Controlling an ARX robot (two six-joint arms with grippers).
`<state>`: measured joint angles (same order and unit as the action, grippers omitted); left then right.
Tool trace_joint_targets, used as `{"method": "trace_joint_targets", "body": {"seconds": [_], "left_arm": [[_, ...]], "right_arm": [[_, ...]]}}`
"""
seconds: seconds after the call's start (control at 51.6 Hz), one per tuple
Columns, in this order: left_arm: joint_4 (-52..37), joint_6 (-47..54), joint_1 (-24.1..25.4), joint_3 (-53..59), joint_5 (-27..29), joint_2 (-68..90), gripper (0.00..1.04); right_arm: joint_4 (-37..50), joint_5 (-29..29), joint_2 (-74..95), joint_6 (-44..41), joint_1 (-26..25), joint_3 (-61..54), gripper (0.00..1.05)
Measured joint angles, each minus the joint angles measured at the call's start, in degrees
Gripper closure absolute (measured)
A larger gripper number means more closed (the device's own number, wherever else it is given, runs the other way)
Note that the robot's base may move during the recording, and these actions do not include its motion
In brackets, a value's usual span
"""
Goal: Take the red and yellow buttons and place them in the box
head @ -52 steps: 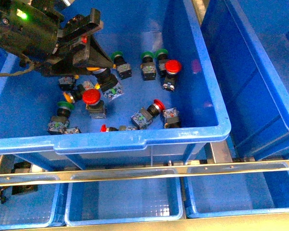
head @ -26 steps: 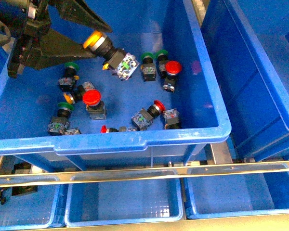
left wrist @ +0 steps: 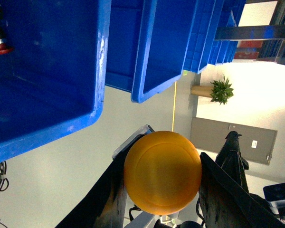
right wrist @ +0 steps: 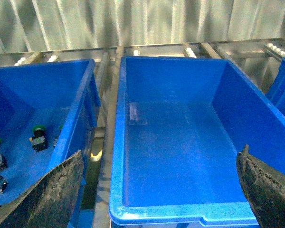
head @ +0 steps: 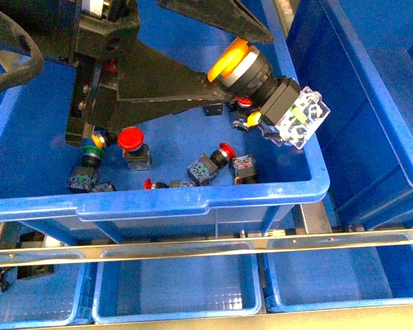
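Well, in the front view the left jaws are clamped on a yellow button (head: 237,63), gripping it just behind the cap. It is held up in the air over the right end of the sorting tote (head: 193,201). Its pale contact block (head: 299,117) points towards the box (head: 372,103), which stands just to the right. So one pick is made but not yet delivered, since the button has not crossed the wall between the two.

Down in the sorting tote plenty is left:
- a red button (head: 131,139) left of the middle
- a second red button (head: 226,149) nearer the centre
- a third red cap (head: 148,183) close against the near wall
- another yellow cap (head: 100,137), half hidden under the arm
- a green button (head: 91,151), which is not wanted

In the left wrist view the round yellow cap (left wrist: 162,172) fills the gap between the two dark fingers (left wrist: 228,190), gripped on both sides. The stacked rims of the nested totes (left wrist: 204,33) show beyond it.

In the right wrist view the right jaws stand wide apart with nothing between the fingers (right wrist: 42,194), hanging over the box (right wrist: 171,142). The box's floor looks bare as far as this view reaches, so I would judge that no button has been dropped in so far. The tote of switches (right wrist: 76,123) lies to the left, with a green button (right wrist: 38,130) on its floor. By my reckoning the job is barely begun: this carry has to be finished, and then at least four more picks follow.
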<state>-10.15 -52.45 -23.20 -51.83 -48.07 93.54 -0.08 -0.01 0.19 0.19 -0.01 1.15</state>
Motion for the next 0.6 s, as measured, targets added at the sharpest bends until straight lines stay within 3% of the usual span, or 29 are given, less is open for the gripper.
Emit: {"method": "trace_joint_targets", "body": {"seconds": [0.329,0.601], "left_arm": [[-3.19,-4.28,-5.11,-13.49,6.25,13.11,0.7],[-6.8,-9.44,-9.35,-15.58,7.72,15.56,0.7]], "right_arm": [[0.0,0.0,0.0,0.0,0.0,0.0,0.07],[0.0,0.0,-0.02,0.0,0.0,0.0,0.07]]}}
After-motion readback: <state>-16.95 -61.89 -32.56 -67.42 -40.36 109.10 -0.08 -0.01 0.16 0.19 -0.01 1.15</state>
